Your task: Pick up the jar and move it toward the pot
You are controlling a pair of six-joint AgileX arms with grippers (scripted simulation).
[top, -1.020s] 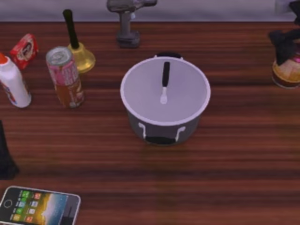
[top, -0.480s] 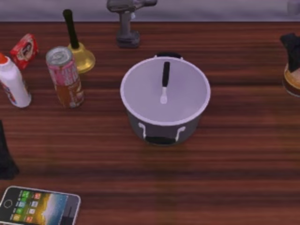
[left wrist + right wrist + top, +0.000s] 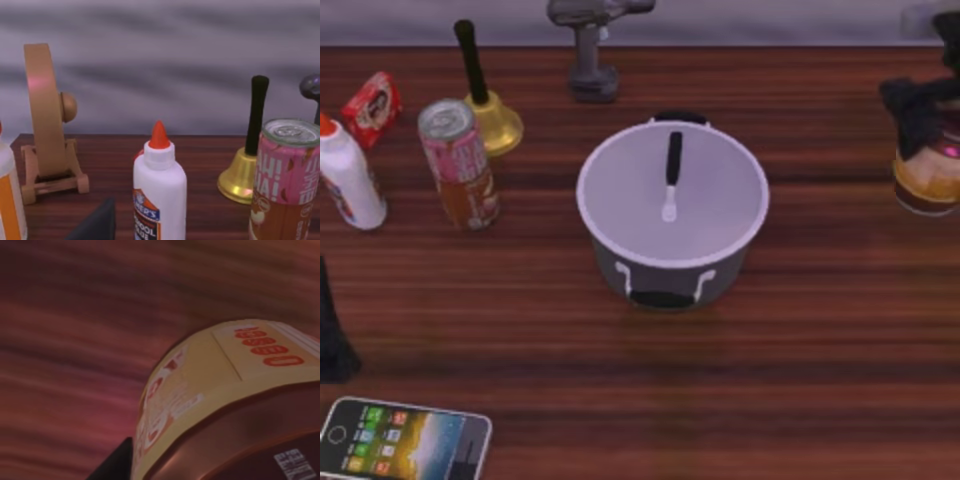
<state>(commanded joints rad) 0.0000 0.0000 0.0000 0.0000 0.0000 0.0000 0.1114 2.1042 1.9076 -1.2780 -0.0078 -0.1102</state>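
Observation:
The jar (image 3: 926, 185), with a yellow-tan label and amber contents, is at the table's far right edge. My right gripper (image 3: 923, 135) comes down on it from above and is shut on it. In the right wrist view the jar (image 3: 210, 390) fills the lower right, tilted, with one dark finger (image 3: 115, 462) against its side. The pot (image 3: 665, 275), dark grey with a pale lid (image 3: 720, 190) and a black bar handle, stands at the table's middle, well left of the jar. My left arm (image 3: 330, 335) is parked at the left edge, and one of its fingers (image 3: 95, 225) shows with nothing against it.
At the back left stand a pink-orange can (image 3: 460, 165), a white glue bottle (image 3: 350, 185), a brass bell (image 3: 490, 120) and a red box (image 3: 370, 105). A grey drill (image 3: 590, 50) lies at the back. A phone (image 3: 405, 440) lies at the front left.
The jar in my right gripper swung out toward the right edge half a second ago. It has now come back a little to the left and toward the front. The left arm has not moved.

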